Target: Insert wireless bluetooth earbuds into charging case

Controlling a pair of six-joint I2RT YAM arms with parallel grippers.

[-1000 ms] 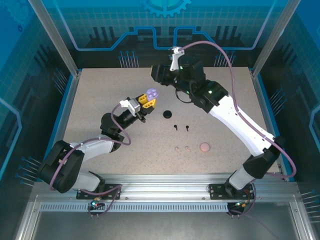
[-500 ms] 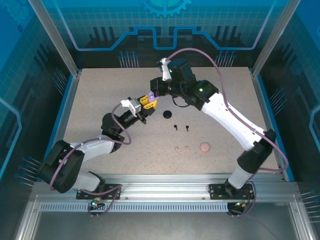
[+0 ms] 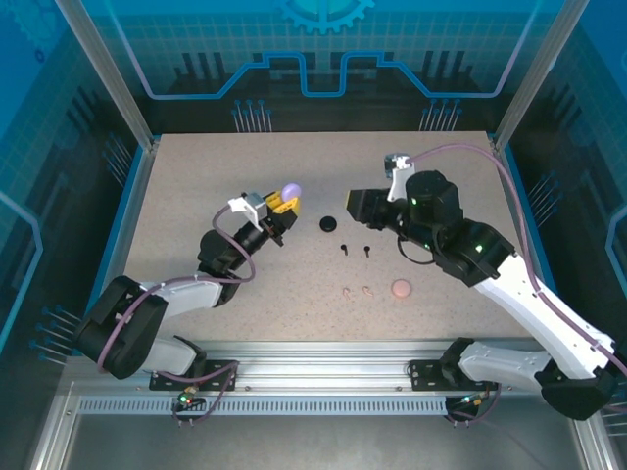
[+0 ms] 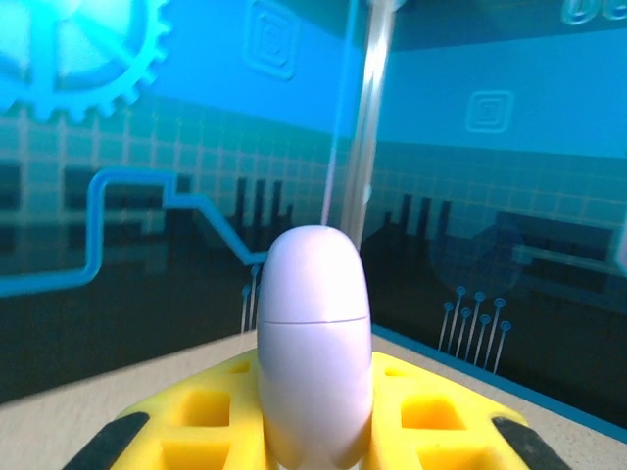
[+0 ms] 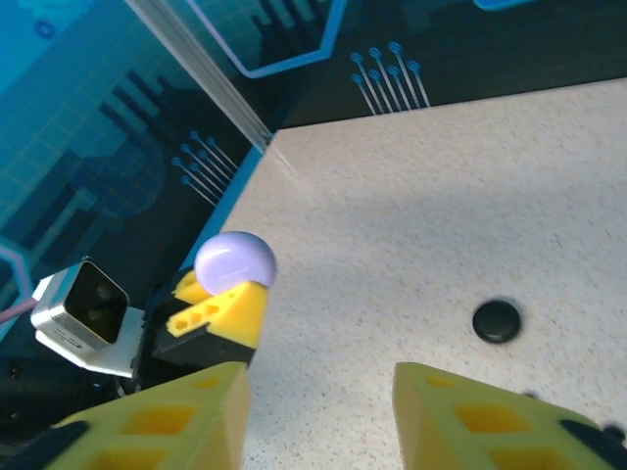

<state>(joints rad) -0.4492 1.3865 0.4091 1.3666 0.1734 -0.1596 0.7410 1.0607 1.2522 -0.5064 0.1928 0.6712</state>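
Speckled surface (image 3: 196, 215) carries a black case (image 3: 328, 225) between both tools. Left tool (image 3: 284, 202) pinches a closed lilac case (image 4: 313, 352); right tool (image 5: 318, 387) stands spread, empty.

- Top external: high and behind, far off, looking down on the whole table (image 3: 196, 176).
- Left wrist: very close behind the lilac case (image 4: 313, 343), facing level toward the back wall (image 4: 490, 147).
- Right wrist: nearer, slanting down across the table; shares the lilac case and black round case (image 5: 497, 320) with the overhead view.
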